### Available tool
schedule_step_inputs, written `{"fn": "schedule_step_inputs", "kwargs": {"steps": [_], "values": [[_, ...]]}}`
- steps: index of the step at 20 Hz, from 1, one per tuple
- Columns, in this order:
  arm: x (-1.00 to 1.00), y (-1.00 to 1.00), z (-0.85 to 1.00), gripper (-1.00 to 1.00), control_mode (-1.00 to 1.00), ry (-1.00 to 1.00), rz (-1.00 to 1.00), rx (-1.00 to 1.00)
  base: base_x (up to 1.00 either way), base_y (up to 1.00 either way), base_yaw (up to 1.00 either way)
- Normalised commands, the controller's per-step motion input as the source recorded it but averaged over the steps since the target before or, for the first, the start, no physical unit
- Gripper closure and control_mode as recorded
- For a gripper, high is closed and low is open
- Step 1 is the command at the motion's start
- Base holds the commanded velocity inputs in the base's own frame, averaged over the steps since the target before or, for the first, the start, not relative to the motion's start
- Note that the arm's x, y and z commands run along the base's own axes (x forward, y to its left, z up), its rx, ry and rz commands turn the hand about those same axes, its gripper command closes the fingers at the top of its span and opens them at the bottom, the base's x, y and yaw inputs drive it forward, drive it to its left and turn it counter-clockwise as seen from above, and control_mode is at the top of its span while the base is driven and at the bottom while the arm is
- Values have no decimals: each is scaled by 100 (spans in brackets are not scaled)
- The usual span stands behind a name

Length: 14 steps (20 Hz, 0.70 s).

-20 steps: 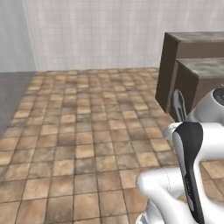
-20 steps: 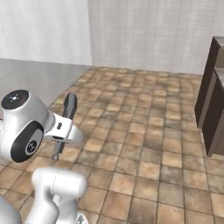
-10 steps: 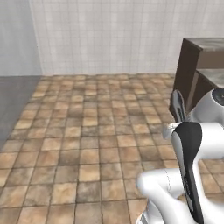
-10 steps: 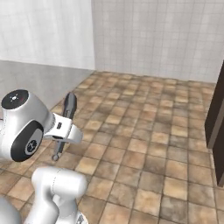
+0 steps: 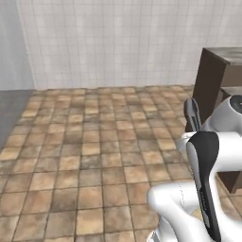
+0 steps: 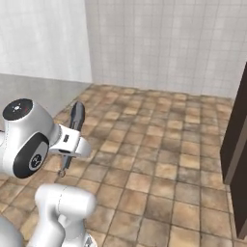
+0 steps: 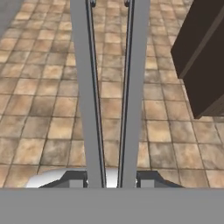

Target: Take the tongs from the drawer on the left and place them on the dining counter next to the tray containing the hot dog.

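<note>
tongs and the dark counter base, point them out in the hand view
tongs [image 7: 89, 109]: hand view, on the left long grey arm, halfway up.
counter base [image 7: 203, 57]: hand view, on the dark brown side panel at the right.

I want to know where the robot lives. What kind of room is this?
Probably a kitchen. The floor is brown tile, the wall is white tile, and a dark brown counter with a stone top stands at the side. The gripper holds grey tongs.

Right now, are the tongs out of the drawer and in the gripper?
Out and held. In the hand view the tongs run up between the gripper fingertips, over tiled floor.
</note>
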Motion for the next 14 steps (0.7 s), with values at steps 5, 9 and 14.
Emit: {"fn": "schedule_step_inputs", "kwargs": {"steps": [5,9,14], "values": [[0,0,0,100,100,0,0,0,100,-6,-31],[0,0,0,100,100,0,0,0,100,-3,-30],[0,0,0,100,100,0,0,0,100,8,-28]]}}
